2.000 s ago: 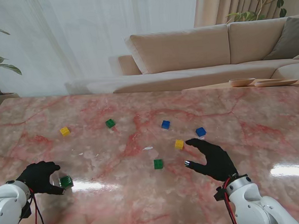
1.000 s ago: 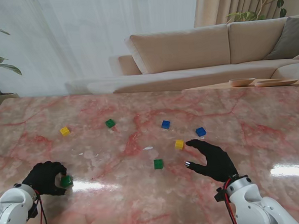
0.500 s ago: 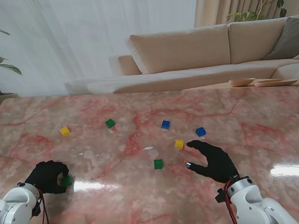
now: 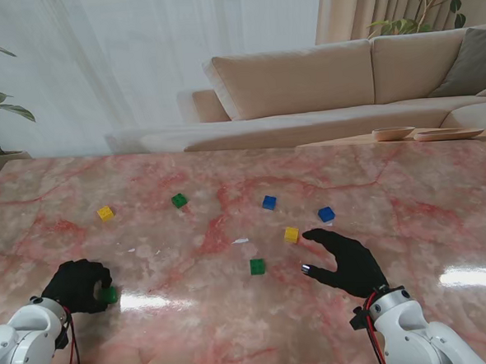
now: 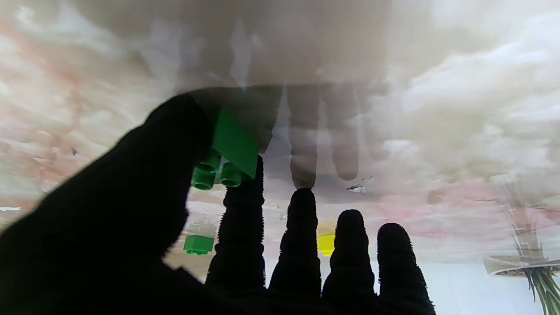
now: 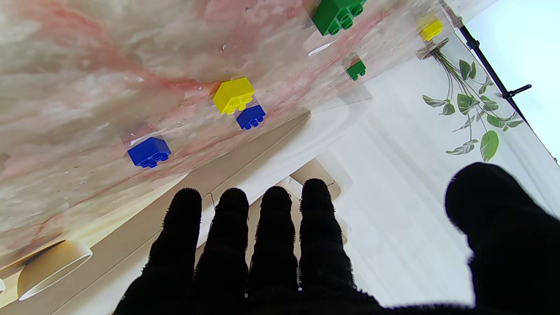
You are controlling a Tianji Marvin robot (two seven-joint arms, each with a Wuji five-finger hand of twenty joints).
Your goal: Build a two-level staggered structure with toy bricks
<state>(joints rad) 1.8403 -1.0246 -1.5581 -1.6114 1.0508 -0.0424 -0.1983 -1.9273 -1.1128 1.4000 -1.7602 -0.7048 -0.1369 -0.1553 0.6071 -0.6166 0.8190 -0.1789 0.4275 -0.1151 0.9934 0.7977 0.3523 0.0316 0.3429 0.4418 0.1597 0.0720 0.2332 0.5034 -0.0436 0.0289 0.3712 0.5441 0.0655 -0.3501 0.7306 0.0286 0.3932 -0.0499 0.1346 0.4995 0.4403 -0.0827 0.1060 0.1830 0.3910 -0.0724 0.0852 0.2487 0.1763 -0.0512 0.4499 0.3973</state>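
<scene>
My left robot hand grasps a green brick between thumb and forefinger, low over the worktop. My right robot hand hovers released, fingers spread, beside the yellow brick.

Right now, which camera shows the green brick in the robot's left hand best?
The left wrist view: the green brick fills it close up, pinched between thumb and index finger of the left hand, studs visible. The stand view shows only a green sliver under that hand. The right wrist view doesn't show it.
</scene>
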